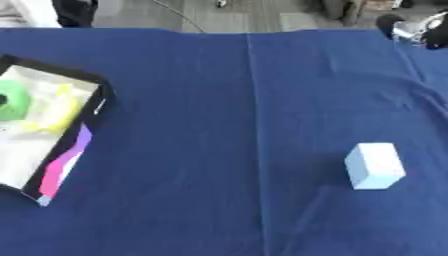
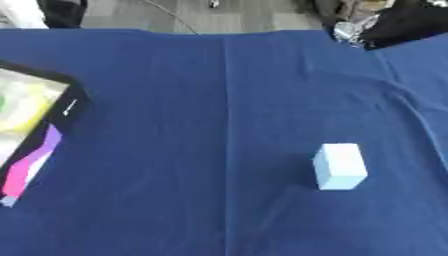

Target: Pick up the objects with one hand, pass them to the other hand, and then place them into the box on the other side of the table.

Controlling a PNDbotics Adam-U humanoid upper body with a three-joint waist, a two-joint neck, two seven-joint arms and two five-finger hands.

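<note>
A pale blue block (image 1: pixel 375 165) lies alone on the blue cloth at the right of the table, with nothing touching it. At the left edge stands the box (image 1: pixel 73 153), black-rimmed with a pink and purple side. Inside it are a green round thing (image 1: pixel 13 99) and a yellow thing (image 1: pixel 54 108). My right hand (image 2: pixel 354 30) shows at the upper right corner as a black and silver shape, far behind the block and well apart from it. My left hand shows in neither view.
A blue cloth (image 1: pixel 227 130) covers the whole table, with a straight fold line running front to back near the middle. Beyond the far edge is grey floor (image 1: pixel 236 15), and dark shapes stand at the upper left.
</note>
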